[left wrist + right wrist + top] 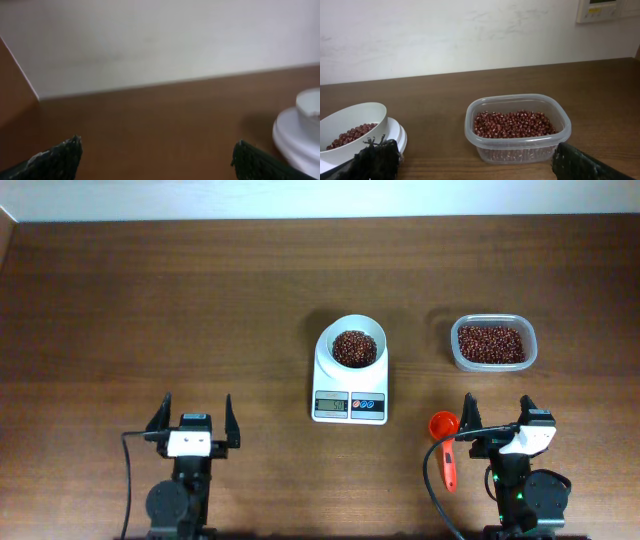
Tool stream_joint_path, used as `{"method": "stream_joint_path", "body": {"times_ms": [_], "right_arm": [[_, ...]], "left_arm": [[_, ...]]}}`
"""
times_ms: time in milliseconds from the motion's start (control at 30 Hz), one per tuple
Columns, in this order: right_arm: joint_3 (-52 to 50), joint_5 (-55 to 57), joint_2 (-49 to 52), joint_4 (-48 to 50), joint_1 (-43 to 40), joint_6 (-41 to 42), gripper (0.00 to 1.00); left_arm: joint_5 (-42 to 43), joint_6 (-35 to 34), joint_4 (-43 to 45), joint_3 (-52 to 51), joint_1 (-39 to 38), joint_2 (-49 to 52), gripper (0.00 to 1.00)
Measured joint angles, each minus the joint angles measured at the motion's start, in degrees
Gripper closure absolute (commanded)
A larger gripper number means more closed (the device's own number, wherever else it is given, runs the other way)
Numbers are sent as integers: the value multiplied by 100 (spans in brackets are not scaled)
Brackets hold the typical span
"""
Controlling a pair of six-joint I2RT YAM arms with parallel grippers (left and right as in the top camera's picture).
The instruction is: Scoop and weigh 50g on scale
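The scale (pixel 350 395) has its long axis running far to near, display toward the arms. Its bowl (pixel 329 340) holds beans (pixel 353 348). Nearer than the scale, the left gripper (pixel 197 406) and right gripper (pixel 497 406) both have jaws wide apart.

left end effector (pixel 196 423) agape, raised | right end effector (pixel 497 418) agape, raised

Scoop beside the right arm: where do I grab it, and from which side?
Take the red scoop by the middle of its thin handle, from above with the open right gripper. It lies flat, cup end farthest from the arm, so only the handle's narrow sides offer a grip.
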Motion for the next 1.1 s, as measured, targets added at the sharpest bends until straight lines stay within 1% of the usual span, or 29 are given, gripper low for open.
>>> {"method": "stream_joint_path", "body": {"times_ms": [100, 1100], "right_arm": [[0, 0, 0, 2, 0, -2, 1], [0, 0, 0, 0, 0, 0, 1]], "left_arm": [[0, 0, -267, -4, 0, 2, 1], [4, 0, -269, -4, 0, 0, 1]]}}
